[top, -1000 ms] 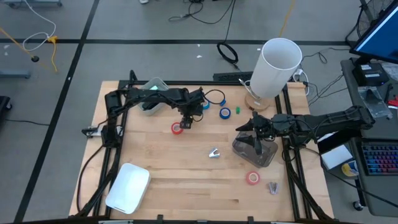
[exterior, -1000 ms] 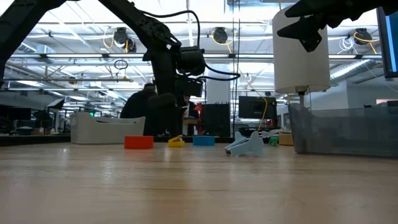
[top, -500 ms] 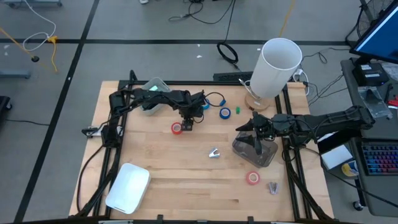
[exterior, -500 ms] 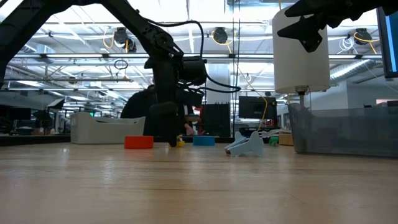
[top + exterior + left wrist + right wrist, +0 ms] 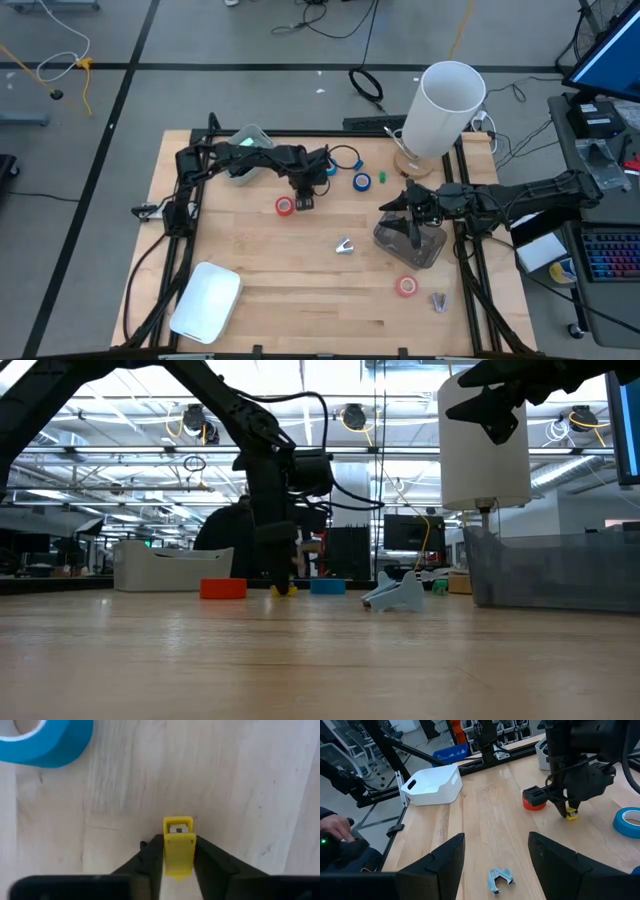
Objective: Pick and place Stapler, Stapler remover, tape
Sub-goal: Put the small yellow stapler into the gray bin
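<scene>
A small yellow stapler (image 5: 178, 845) lies on the wooden table, and my left gripper (image 5: 303, 200) stands over it pointing down, shut on it. A red tape roll (image 5: 285, 206) lies just left of it. One blue tape roll (image 5: 45, 740) lies close beyond it, and another (image 5: 361, 181) farther right. A second red roll (image 5: 406, 286) lies near the front right. The silvery stapler remover (image 5: 344, 246) rests mid-table. My right gripper (image 5: 495, 850) hangs open above a clear container (image 5: 410, 243). My left gripper pinches the yellow stapler by its two long sides (image 5: 167, 851) between the two fingers (image 5: 150, 860). The fingers come from above, pointing steeply down, one on each side along the body. The stapler's metal-tipped end (image 5: 176, 827) sticks out past them. It lies on the table.
A tall white cylinder (image 5: 445, 105) stands at the far right, and a white bin (image 5: 207, 300) at the near left. A clear tub (image 5: 245, 150) sits at the far left. A small green bit (image 5: 381, 179) and a grey piece (image 5: 439, 300) lie loose. People show beyond the table.
My left gripper has sunk a little toward the table over the yellow stapler, rolled about its own axis, and its fingers have closed in on the stapler's sides. The stapler has stayed on the table.
</scene>
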### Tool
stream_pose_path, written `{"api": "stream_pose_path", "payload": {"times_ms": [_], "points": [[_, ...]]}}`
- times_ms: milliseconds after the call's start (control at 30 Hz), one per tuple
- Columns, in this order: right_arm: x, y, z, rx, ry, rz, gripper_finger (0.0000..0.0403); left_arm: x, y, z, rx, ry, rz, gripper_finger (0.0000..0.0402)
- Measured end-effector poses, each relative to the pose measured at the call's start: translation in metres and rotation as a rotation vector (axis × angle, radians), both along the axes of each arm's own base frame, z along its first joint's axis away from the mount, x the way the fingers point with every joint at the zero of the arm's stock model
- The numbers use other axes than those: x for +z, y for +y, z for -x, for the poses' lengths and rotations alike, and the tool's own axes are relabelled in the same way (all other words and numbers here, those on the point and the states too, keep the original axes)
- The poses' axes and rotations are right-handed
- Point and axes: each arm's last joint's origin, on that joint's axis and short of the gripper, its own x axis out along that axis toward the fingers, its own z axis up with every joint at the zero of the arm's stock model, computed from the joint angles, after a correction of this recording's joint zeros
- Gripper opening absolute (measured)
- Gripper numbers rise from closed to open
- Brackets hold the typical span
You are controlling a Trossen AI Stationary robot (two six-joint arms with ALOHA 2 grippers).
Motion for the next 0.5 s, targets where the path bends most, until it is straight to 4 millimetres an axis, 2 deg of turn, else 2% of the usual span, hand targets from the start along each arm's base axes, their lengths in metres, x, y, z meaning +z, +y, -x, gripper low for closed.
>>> {"api": "stream_pose_path", "payload": {"times_ms": [100, 233, 367, 500], "points": [[0.000, 0.000, 0.000, 0.000, 0.000, 0.000, 0.0210, 0.000, 0.000, 0.000, 0.043, -0.007, 0.027, 0.0062], [0.000, 0.000, 0.000, 0.000, 0.000, 0.000, 0.0210, 0.012, 0.000, -0.002, 0.127, -0.014, 0.051, 0.0059], [0.000, 0.000, 0.000, 0.001, 0.000, 0.001, 0.0210, 0.047, 0.004, -0.002, 0.226, -0.085, 0.006, 0.0072], [0.000, 0.000, 0.000, 0.003, 0.001, 0.005, 0.0210, 0.089, 0.011, 0.010, 0.324, -0.139, -0.117, 0.0088]]}}
